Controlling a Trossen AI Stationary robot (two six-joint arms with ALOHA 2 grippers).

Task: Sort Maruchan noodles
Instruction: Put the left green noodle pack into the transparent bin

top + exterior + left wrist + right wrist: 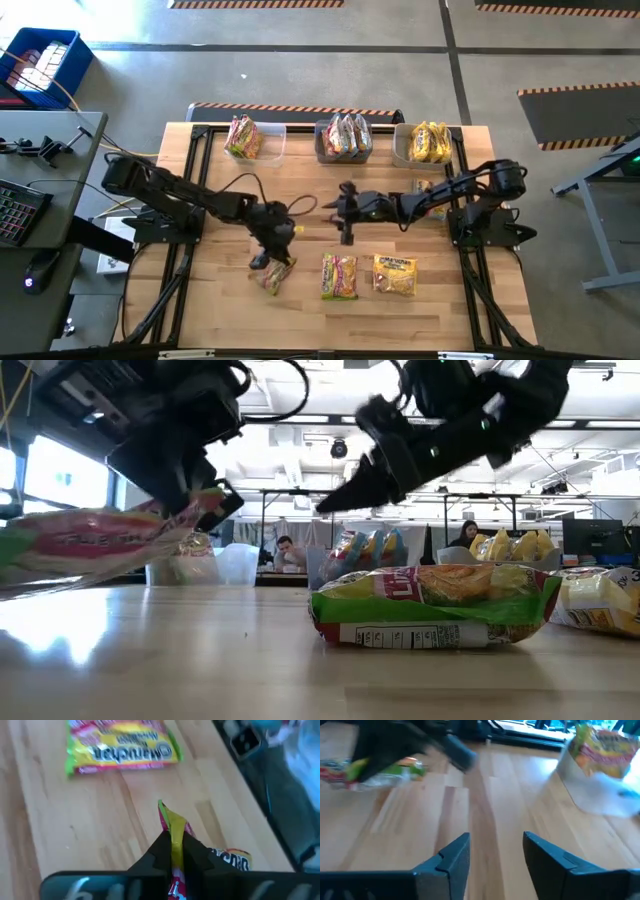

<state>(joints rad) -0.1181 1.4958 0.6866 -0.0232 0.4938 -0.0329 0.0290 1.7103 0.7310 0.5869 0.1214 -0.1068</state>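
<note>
Left wrist view gives you the clearest read: left claw (172, 852) is clamped on the edge of a pink-red packet (172, 827), pinched between both fingers. From above, that claw (270, 258) sits over the front-left part of the desk (220, 300), with the packet (275, 275) hanging under it. Low view shows the packet (100, 545) tilted, one end up at the claw; you can't tell whether the other end is clear of the wood.

Right claw (345, 222) hovers mid-desk, fingers apart, nothing between them; right wrist view confirms the gap, with only bare boards in it.

Progress, as I judge it: well along, not finished.
- Three clear bins at the far edge already hold packets: left bin (258, 140) pink-red ones, middle bin (345, 138) a mixed-looking stack, right bin (432, 143) yellow ones. You can't count them from here.
- Loose on the desk: a green-red packet (339, 276) and, just beside it, a yellow packet (395, 275), both flat near the front edge.
- One more yellowish packet (425, 188) shows partly under the right arm, near the right bin. Can't tell if it's placed or stray.

So you have one in hand, likely bound for the left bin by colour, and two or three still to go.
</note>
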